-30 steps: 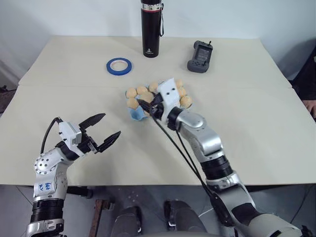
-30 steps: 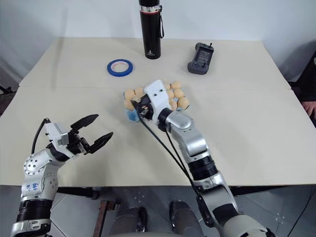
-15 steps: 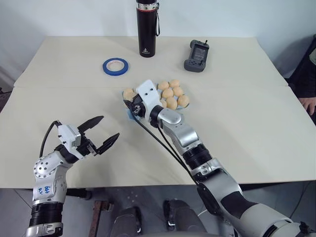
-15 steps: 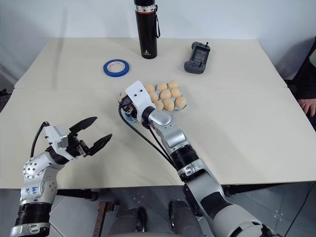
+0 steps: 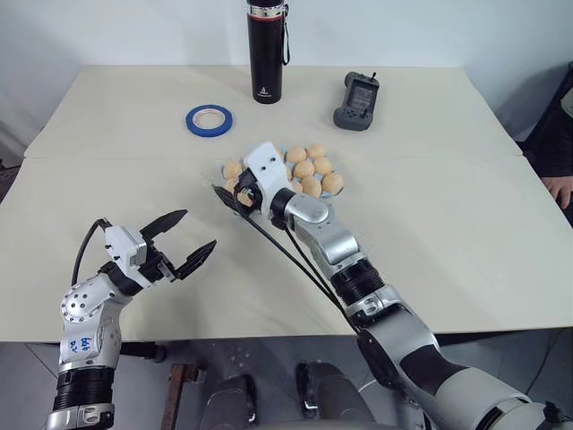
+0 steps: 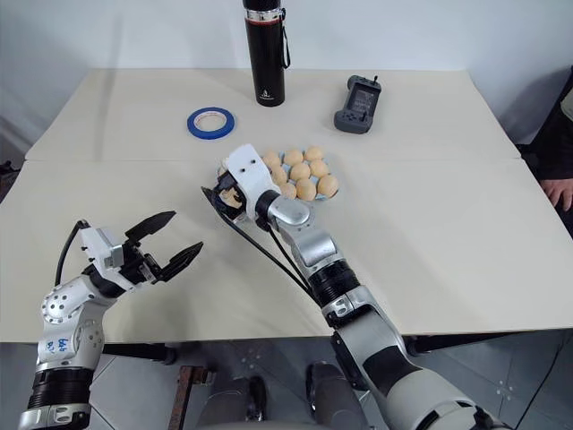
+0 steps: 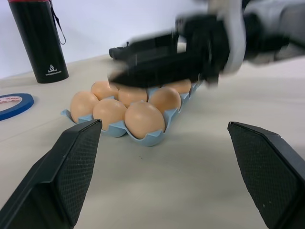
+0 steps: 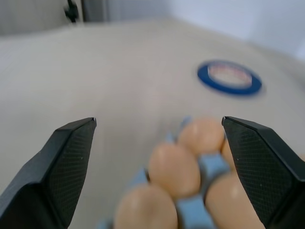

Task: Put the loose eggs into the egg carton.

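Observation:
The light-blue egg carton [image 7: 151, 140] lies at the middle of the table with several tan eggs [image 5: 312, 167] in its cups. Every egg I see sits in the carton. My right gripper [image 5: 231, 193] hovers over the carton's left end, open. In the right wrist view its fingers [image 8: 71, 157] stand wide apart above the eggs [image 8: 174, 167], holding nothing. My left gripper [image 5: 199, 228] is open and empty near the table's front left, well apart from the carton and pointing towards it.
A black bottle [image 5: 266, 49] stands at the back edge, with a blue tape ring [image 5: 209, 119] to its left and a dark handheld device [image 5: 354, 94] to its right. A person's hand [image 5: 560, 188] rests at the table's right edge.
My right gripper, shut in the earlier frames, now stands open, and it has shifted left along the carton to its left end. The left arm has kept still.

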